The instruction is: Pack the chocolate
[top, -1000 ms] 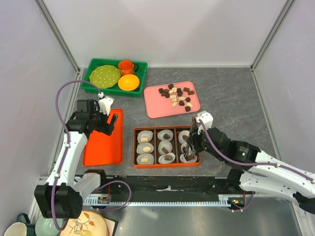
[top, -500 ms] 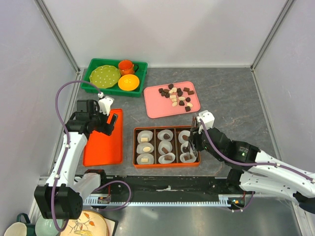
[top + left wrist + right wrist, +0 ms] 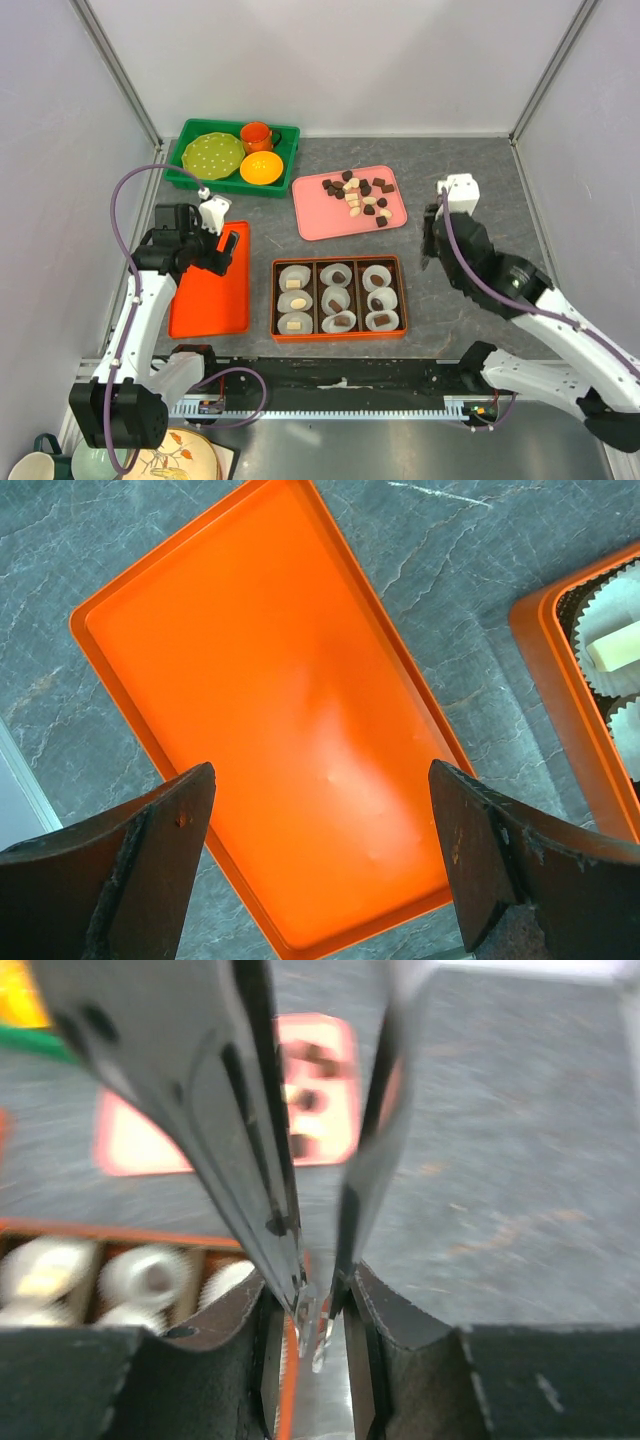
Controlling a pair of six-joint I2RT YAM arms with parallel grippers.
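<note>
The left tool (image 3: 226, 246) hangs over an orange tray (image 3: 205, 300) near the left wall, its jaws spread wide and holding nothing; the tray's raised rim runs close along the wall side. Behind it a green bin (image 3: 190, 172) sits at the back edge. A strip of grey bench (image 3: 470, 180) separates the tray from an orange box (image 3: 338, 338) of white paper cups (image 3: 377, 277). A pink tray (image 3: 315, 220) lies just behind the box. The right tool (image 3: 427, 255) hovers over bare bench right of both, with room to the right wall. Its thin blades stand close together, and blur hides whether they pinch anything. The chocolate (image 3: 365, 188) lies heaped on the pink tray, dark brown and cream. More pieces sit singly in cups: cream on the left, brown in the middle.
</note>
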